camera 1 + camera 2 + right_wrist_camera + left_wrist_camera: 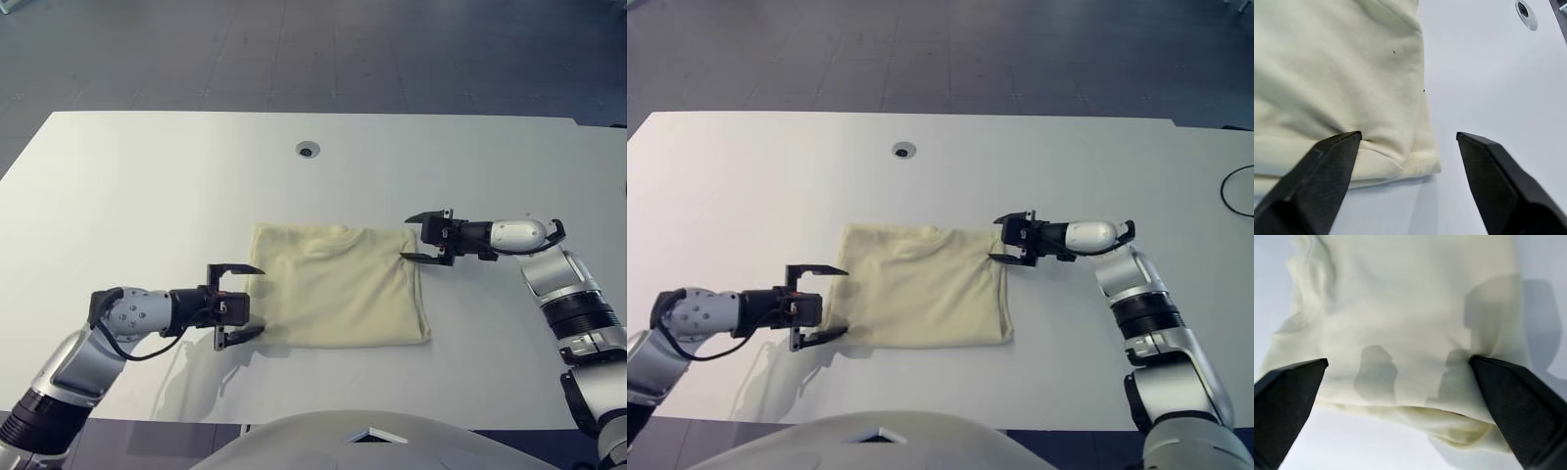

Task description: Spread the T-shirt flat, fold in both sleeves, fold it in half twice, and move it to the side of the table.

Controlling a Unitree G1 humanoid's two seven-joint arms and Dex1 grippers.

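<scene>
Cloth lies straight ahead of both grippers. Nearest, the left gripper has its jaws wide apart, forearm low over the table, and the near-left edge of the T-shirt sits just inside its fingertips. The shirt, a folded pale-yellow rectangle, stretches away from it toward the right gripper. That one is also spread open, straddling the far-right corner from the opposite side. Each arm looks equally close to its own edge, so I judge the next fold runs between them.
</scene>
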